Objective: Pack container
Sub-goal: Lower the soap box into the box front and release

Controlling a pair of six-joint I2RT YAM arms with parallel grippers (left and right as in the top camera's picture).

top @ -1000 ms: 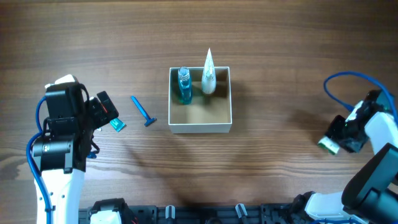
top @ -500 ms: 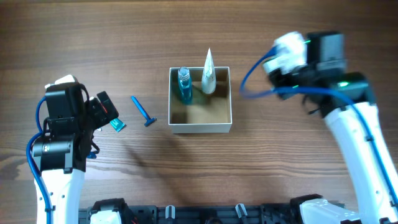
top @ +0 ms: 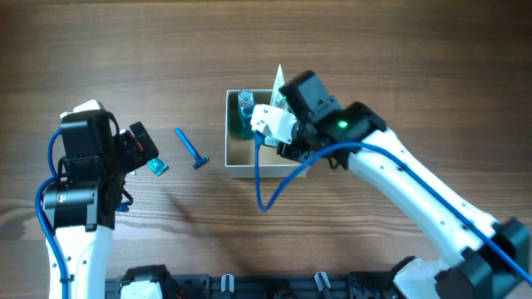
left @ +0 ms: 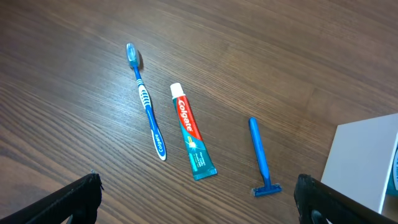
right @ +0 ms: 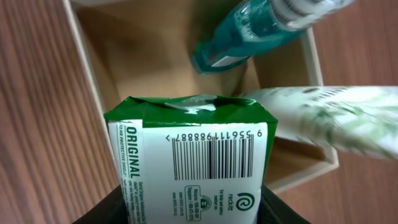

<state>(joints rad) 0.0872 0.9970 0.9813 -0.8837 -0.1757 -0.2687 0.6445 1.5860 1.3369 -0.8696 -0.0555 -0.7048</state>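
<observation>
The container point(top: 237, 163), a square white-walled box with a brown inside, sits mid-table. A teal bottle point(top: 244, 109) and a white tube point(top: 279, 87) stand in it. My right gripper point(top: 283, 137) is over the box, shut on a white-and-green packet point(right: 189, 162); the right wrist view shows the packet above the box floor point(right: 143, 50), with the teal bottle point(right: 249, 37) and the white tube point(right: 336, 118) beyond. My left gripper point(left: 199, 208) is open and empty at the left. Before it lie a blue toothbrush point(left: 146, 102), a toothpaste tube point(left: 191, 134) and a blue razor point(left: 260, 158).
The razor point(top: 192, 149) lies on the wood left of the box, and the toothpaste end point(top: 157, 167) shows beside the left arm. The right arm's blue cable point(top: 270, 187) hangs in front of the box. A black rail point(top: 266, 286) runs along the front edge.
My right arm has swung from the far right edge across the table to over the box, carrying the white-and-green packet. The left arm has not moved.
</observation>
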